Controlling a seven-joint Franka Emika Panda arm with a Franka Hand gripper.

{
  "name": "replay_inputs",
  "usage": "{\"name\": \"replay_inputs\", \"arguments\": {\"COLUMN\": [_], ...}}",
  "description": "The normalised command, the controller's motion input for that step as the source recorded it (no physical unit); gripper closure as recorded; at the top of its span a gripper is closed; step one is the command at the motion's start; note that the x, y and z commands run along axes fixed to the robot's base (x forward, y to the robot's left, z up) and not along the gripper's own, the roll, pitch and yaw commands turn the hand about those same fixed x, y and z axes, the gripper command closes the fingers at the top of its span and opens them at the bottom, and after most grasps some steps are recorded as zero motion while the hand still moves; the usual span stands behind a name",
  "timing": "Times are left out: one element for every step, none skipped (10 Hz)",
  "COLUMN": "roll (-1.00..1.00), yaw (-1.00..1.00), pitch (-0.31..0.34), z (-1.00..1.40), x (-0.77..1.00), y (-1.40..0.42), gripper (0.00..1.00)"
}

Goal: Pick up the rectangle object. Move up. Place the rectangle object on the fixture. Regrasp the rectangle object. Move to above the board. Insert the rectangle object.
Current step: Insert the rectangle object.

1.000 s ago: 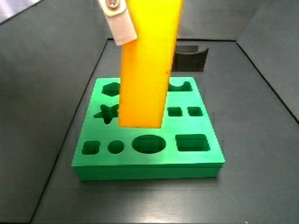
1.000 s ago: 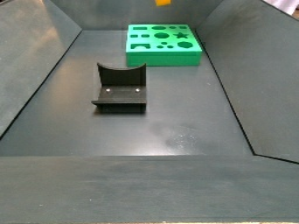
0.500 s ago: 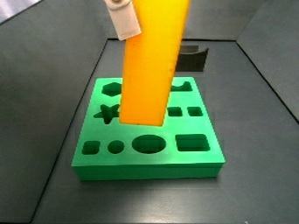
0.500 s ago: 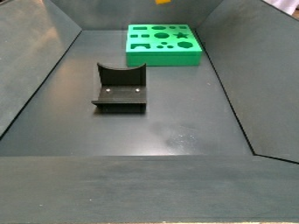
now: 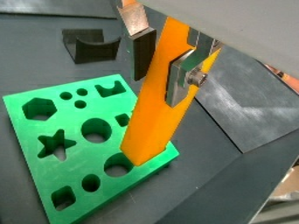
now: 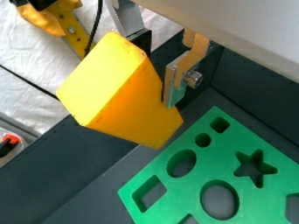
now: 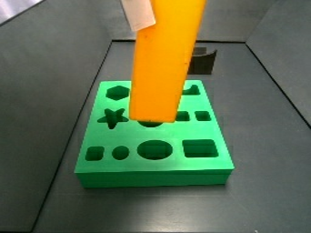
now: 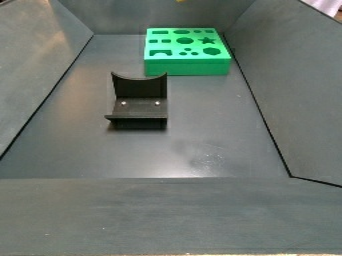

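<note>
I see the gripper (image 5: 167,54) clamped on the rectangle object (image 5: 156,101), holding it above the board (image 5: 35,140); the fixture (image 8: 135,100) stands well apart, at 7 o'clock of the board.

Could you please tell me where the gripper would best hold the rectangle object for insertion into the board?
Best near its upper end, from above, on two opposite long flat faces, as the gripper has it now. The rectangle object hangs nearly upright, slightly tilted, above the board, its smooth parallel faces suiting the flat fingers. That grip likely leaves its lower end free to enter a hole.
</note>
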Motion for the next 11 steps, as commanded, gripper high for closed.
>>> {"name": "replay_inputs", "arguments": {"roll": [0.5, 0.5, 0.5, 0.5, 0.5, 0.5, 0.5, 0.5, 0.5, 0.27, 0.25], "yaw": [0.16, 0.16, 0.16, 0.16, 0.16, 0.16, 0.16, 0.16, 0.0, -0.67, -0.54], "pitch": [-0.236, -0.234, -0.233, -0.233, -0.231, -0.237, -0.243, -0.243, -0.291, -0.369, -0.487], "z": [0.06, 0.06, 0.07, 0.07, 0.07, 0.07, 0.07, 0.08, 0.13, -0.02, 0.23], "x": [0.28, 0.27, 0.27, 0.27, 0.27, 0.28, 0.29, 0.29, 0.18, 0.16, 0.23], "y": [-0.13, -0.13, -0.14, -0.14, -0.14, -0.14, -0.14, -0.15, -0.15, 0.0, 0.0], "gripper": [1.0, 1.0, 1.0, 1.0, 1.0, 1.0, 1.0, 1.0, 1.0, 1.0, 1.0]}}
